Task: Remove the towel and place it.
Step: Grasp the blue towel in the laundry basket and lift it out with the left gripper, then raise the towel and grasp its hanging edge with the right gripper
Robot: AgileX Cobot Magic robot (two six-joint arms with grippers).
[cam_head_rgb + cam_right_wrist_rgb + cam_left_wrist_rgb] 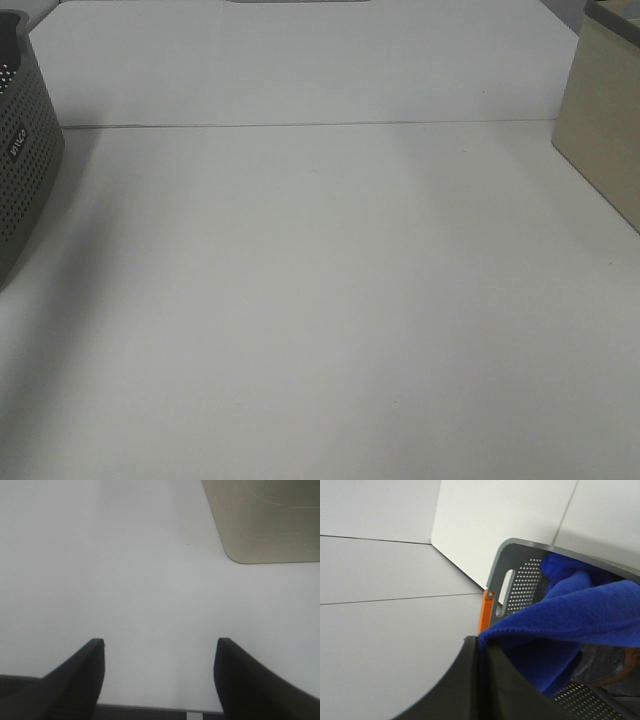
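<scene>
Blue cloth, the towel [570, 615], is nipped by its edge in the left gripper [481, 647], whose dark jaws are closed tight on it. From that pinch the fabric runs back into the grey perforated basket [517, 555], where the rest lies bunched against the wall with the handle slot. An orange piece [482, 611] shows just beside the jaws, against the basket's outer corner; whether it belongs to the gripper I cannot tell.

On the other arm, the right gripper [159, 655] hangs over the white table [125, 565] with its two dark fingers [82, 675] held well apart — open above the bare surface. Beyond it a beige box [270, 520] sits on the table.

In the high view the basket stands at the table's left edge and the box at its right, well apart, with the white table top running on flat behind them.
</scene>
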